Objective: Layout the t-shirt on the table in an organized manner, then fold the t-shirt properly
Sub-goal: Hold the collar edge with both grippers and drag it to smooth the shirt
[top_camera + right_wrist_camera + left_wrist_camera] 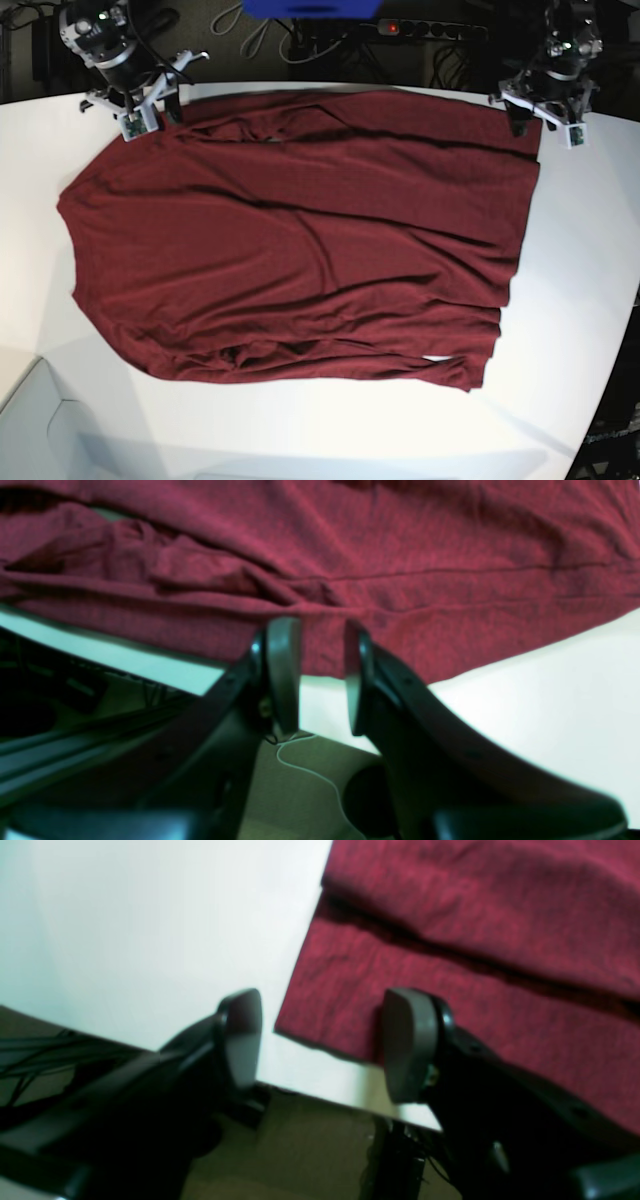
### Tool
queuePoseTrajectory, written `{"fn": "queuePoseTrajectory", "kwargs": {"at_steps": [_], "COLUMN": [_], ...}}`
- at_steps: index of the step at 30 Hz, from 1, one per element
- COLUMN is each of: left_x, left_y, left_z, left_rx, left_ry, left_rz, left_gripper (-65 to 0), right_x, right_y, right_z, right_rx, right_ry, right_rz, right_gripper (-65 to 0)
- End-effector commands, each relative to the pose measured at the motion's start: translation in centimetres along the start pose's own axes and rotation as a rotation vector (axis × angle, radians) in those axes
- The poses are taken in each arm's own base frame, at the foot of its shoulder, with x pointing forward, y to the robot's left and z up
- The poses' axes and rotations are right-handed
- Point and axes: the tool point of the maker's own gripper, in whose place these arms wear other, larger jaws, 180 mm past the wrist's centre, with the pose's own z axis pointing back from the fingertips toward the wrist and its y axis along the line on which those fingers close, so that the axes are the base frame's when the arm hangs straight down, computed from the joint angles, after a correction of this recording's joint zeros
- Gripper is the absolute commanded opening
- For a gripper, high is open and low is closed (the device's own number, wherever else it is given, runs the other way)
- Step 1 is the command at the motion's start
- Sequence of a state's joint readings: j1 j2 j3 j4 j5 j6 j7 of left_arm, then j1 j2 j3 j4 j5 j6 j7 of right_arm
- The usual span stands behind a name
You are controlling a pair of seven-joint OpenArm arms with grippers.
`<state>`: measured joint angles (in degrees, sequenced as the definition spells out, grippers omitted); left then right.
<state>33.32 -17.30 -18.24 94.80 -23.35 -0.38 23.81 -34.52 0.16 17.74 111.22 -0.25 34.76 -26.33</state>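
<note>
The maroon t-shirt (pixel 300 250) lies spread out, wrinkled, across the white table (pixel 580 300), with a bunched fold along its near hem. At the shirt's far right corner, my left gripper (pixel 533 122) stands open. In the left wrist view that corner (pixel 320 1020) sits between the left gripper's (pixel 324 1005) two pads, and nothing is pinched. My right gripper (pixel 160 110) is at the far left corner. It (pixel 320 635) is open by a narrow gap over the shirt's edge (pixel 320 660), holding nothing.
Both grippers hang at the table's far edge (pixel 350 1100), with floor and cables below. Behind the table lie a power strip (pixel 420 28) with a red light, loose cables and a blue object (pixel 310 8). Bare tabletop shows on the right (pixel 590 220) and at the front.
</note>
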Motion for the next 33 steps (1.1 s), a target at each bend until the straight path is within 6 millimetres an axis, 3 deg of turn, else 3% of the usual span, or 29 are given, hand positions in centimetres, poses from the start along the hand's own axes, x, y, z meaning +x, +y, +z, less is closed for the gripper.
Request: {"fn": "queuePoseTrajectory", "kwargs": {"at_steps": [1, 5, 7, 9, 13, 16, 21, 25, 33], "left_x": [1.3, 1.2, 0.5, 0.1, -0.2, -0.1, 0.1, 0.2, -0.2], "left_y": [0.1, 0.2, 0.6, 0.7, 0.9, 0.8, 0.6, 0.6, 0.3], "left_z": [0.0, -0.4, -0.6, -0.7, -0.8, -0.7, -0.7, -0.7, -0.6], "left_rx": [0.0, 0.005, 0.012, 0.015, 0.018, 0.015, 0.012, 0.011, 0.01], "left_ry": [-0.04, -0.031, -0.013, -0.004, 0.004, 0.002, -0.004, -0.005, -0.002], "left_rz": [-0.014, -0.011, -0.008, -0.003, 0.002, 0.004, 0.004, 0.005, 0.014], "left_gripper": [-27.8, -28.1, -32.1, -40.5, -64.8, -62.7, -64.9, -64.9, -64.9], "right_x": [0.7, 0.7, 0.8, 0.7, 0.8, 0.7, 0.6, 0.4, -1.7], "right_y": [-0.1, 0.0, 0.1, 0.1, 0.5, 0.7, 2.0, 3.2, 3.4], "right_z": [0.3, 0.3, 0.3, 0.3, 0.3, 0.2, 0.0, -0.7, -2.3], "right_rx": [-0.002, 0.002, 0.003, 0.003, 0.005, 0.012, 0.047, 0.084, 0.103], "right_ry": [-0.031, -0.032, -0.034, -0.032, -0.036, -0.035, -0.032, -0.025, 0.022], "right_rz": [0.006, 0.006, 0.007, 0.006, -0.012, -0.014, -0.012, -0.018, -0.06], "right_gripper": [-48.4, -48.0, -47.8, -47.8, -43.6, -35.3, -24.7, -25.7, -31.0]}}
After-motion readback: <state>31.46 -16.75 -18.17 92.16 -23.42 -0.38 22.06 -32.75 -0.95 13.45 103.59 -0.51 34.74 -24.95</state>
